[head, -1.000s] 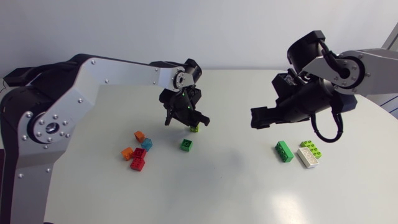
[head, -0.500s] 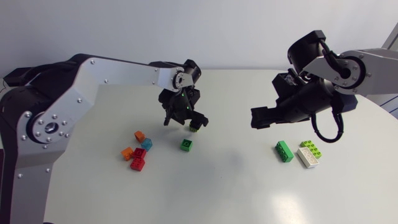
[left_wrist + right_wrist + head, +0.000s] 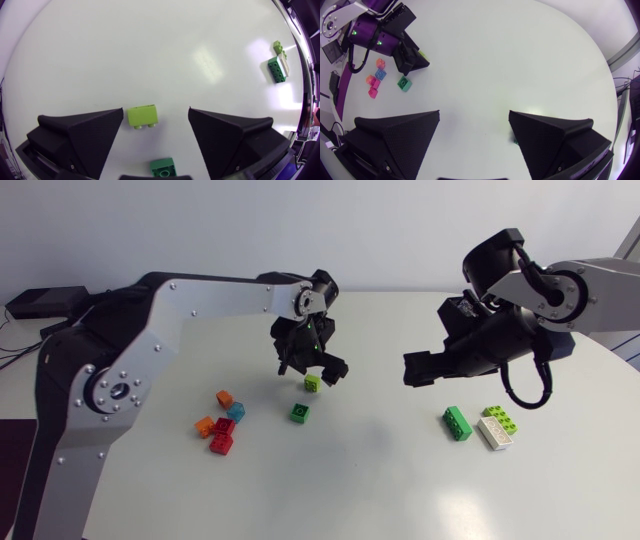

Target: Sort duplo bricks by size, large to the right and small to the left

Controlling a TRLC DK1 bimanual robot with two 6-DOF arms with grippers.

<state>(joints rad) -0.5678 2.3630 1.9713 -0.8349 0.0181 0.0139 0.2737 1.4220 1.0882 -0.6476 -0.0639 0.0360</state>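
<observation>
My left gripper (image 3: 313, 370) hangs open over the table's middle. A small lime brick (image 3: 142, 116) lies tipped on its side between the fingers, touching neither; in the head view this lime brick (image 3: 313, 383) sits just under the gripper. A small green brick (image 3: 299, 412) lies a little nearer the front. Several small orange, teal and red bricks (image 3: 222, 423) cluster at the left. Large green (image 3: 457, 423), lime (image 3: 502, 417) and white (image 3: 495, 433) bricks lie at the right. My right gripper (image 3: 420, 370) hovers open and empty beside them.
The white table (image 3: 360, 480) has bare surface along the front and between the two groups of bricks. In the right wrist view my left gripper (image 3: 407, 57) stands far ahead, with the green brick (image 3: 404, 83) and the small cluster (image 3: 375, 80) near it.
My left gripper has opened and let go of the lime brick, which now rests on the table. The left arm has shifted slightly right. The right arm has not moved.
</observation>
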